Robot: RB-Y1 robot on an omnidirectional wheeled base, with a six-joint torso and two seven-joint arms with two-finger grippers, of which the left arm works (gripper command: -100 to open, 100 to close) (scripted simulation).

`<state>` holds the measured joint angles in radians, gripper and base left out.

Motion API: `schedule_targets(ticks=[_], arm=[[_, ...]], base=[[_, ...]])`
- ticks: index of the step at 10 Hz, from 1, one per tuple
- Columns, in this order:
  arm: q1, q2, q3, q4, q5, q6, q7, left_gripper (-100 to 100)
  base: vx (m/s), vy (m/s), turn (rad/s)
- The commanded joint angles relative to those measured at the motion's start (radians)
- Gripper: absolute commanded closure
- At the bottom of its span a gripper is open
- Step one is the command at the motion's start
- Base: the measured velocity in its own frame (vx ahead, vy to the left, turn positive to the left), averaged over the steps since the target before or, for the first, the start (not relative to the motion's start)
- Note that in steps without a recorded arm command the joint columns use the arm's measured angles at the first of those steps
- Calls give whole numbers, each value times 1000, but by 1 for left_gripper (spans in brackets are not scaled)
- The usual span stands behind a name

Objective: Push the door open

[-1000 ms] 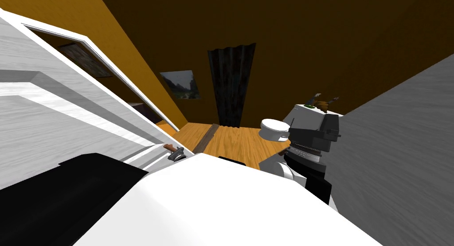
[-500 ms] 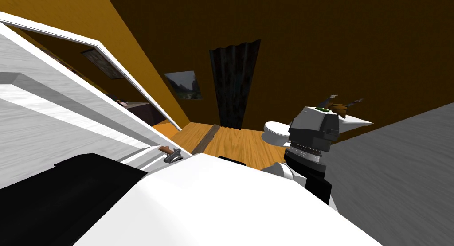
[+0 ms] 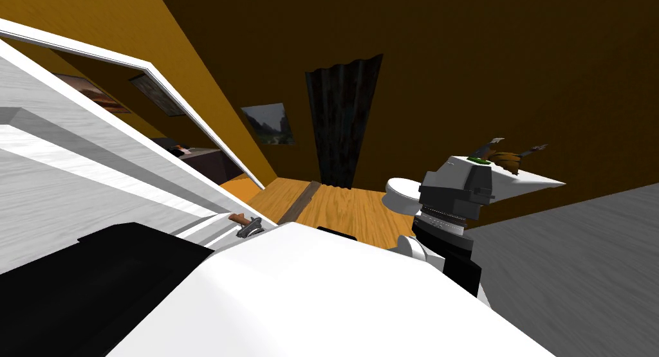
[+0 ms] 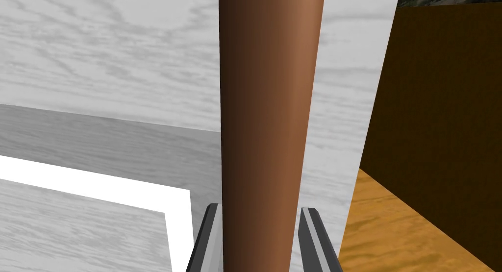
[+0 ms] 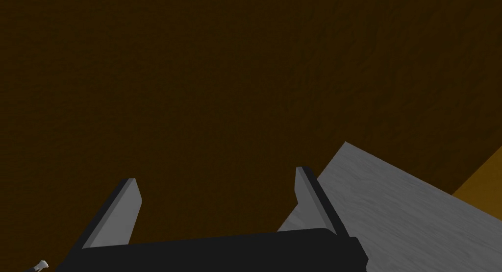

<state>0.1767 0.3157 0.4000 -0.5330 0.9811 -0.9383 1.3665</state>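
The white panelled door (image 3: 77, 179) stands at my left, swung partly open off its white frame (image 3: 193, 121). Its brown lever handle (image 3: 237, 217) juts from the door's free edge. My left gripper (image 3: 250, 226) is at that handle. In the left wrist view the brown handle (image 4: 267, 112) runs straight up between the two fingers, and my left gripper (image 4: 260, 217) is shut on it, with the door's face (image 4: 98, 63) just behind. My right gripper (image 5: 215, 185) stands open with nothing between its fingers. Its dark hand (image 3: 458, 191) is raised at my right.
A wooden floor (image 3: 334, 211) stretches ahead to a dark curtain (image 3: 341, 121) and a wall picture (image 3: 267, 123). A white toilet (image 3: 402, 193) and a white counter (image 3: 521, 178) with small items lie behind my right hand. A grey wall (image 3: 579, 263) runs along my right.
The door has swung further from its frame, showing more of the room behind it. My view has turned, sliding the counter to the right and the grey wall lower. The left gripper stays on the handle.
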Motion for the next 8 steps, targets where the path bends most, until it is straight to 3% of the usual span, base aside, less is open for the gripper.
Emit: schedule_targets(ticks=[1, 8], arm=[[-8, 26, 5, -37, -1, 6, -3, 100], [-11, 30, 14, -27, -10, 7, 6, 100]], base=[[-22, 8, -45], [15, 13, 7]])
